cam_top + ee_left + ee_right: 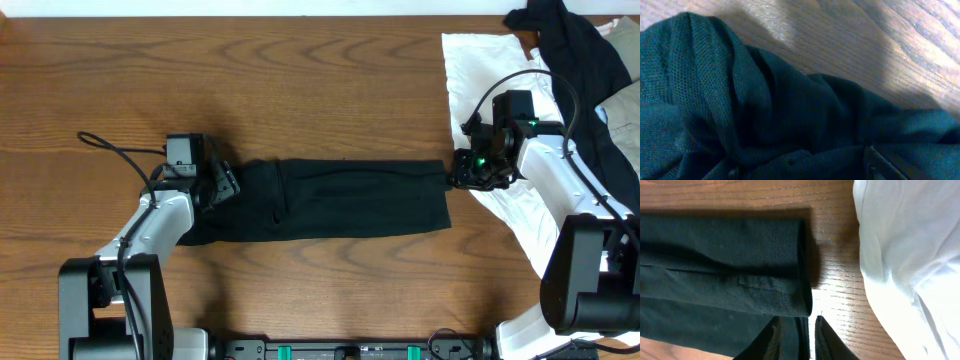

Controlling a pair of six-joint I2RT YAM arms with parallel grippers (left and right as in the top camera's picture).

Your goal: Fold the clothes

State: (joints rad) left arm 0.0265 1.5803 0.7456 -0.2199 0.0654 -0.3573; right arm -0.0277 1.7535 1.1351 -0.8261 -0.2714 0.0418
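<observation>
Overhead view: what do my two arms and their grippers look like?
The left arm and right arm share white tubular links between bulky black joint housings. The left gripper is black, with a thin black cable looping off its wrist. The right gripper is black too, with small green lights and a black cable arching above.

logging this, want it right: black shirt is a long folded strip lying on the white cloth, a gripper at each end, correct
No. The black shirt lies on the bare wooden table, not on the white cloth, which sits beyond its right end; the right wrist view shows wood between them. The rest holds: left gripper and right gripper at its ends.
</observation>
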